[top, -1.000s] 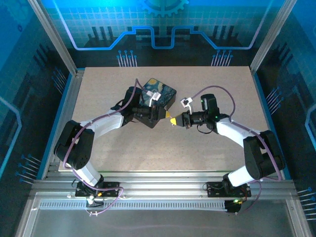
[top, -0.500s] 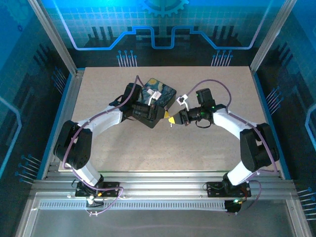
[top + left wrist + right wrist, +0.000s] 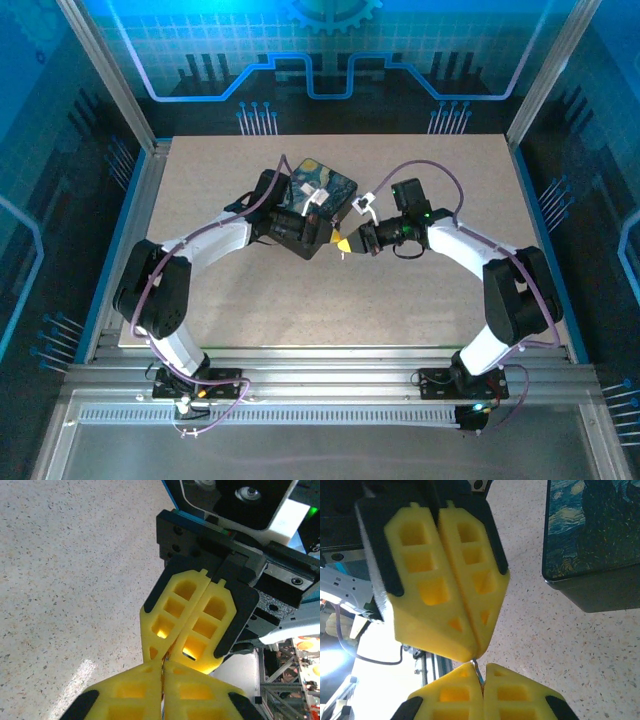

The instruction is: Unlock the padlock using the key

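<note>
key (image 3: 478, 670) | long axis toward left pincer (image 3: 471, 655) | right pincer (image 3: 164, 655) pinches it | left pressed together

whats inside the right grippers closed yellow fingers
A thin greyish metal sliver, apparently the key, pokes out between the right gripper's shut tips and reaches the left gripper's shut yellow tips. The fingers cover the rest of it.
</note>
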You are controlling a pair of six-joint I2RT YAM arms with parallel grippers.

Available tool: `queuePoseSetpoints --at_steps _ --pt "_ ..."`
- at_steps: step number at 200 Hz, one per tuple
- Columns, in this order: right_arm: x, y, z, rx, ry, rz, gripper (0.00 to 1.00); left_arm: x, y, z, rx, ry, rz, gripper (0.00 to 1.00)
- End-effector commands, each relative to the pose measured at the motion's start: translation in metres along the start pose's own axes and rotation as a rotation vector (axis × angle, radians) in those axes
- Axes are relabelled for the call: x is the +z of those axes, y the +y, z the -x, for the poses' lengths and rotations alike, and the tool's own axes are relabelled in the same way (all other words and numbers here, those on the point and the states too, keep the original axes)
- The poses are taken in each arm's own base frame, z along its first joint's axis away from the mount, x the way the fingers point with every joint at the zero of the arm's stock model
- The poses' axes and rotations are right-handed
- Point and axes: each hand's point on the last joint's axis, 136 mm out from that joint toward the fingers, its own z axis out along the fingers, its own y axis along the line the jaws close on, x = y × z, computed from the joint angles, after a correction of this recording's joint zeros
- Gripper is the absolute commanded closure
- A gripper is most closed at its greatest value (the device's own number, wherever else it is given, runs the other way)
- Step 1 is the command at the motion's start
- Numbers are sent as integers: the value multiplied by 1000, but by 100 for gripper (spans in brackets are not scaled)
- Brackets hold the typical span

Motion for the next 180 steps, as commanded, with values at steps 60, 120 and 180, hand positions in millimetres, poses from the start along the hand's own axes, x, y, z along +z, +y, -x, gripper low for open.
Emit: queuePoseSetpoints --at_steps 60,120,180 --pt "-25 -8 10 51 -94 -51 52 3 10 22 -13 -83 70 100" --pt "-54 -40 58 288 -464 -111 56 11 22 56 -78 -187 72 100" --pt "-44 -53 60 373 -531 -107 55 13 27 75 -112 -248 59 100"
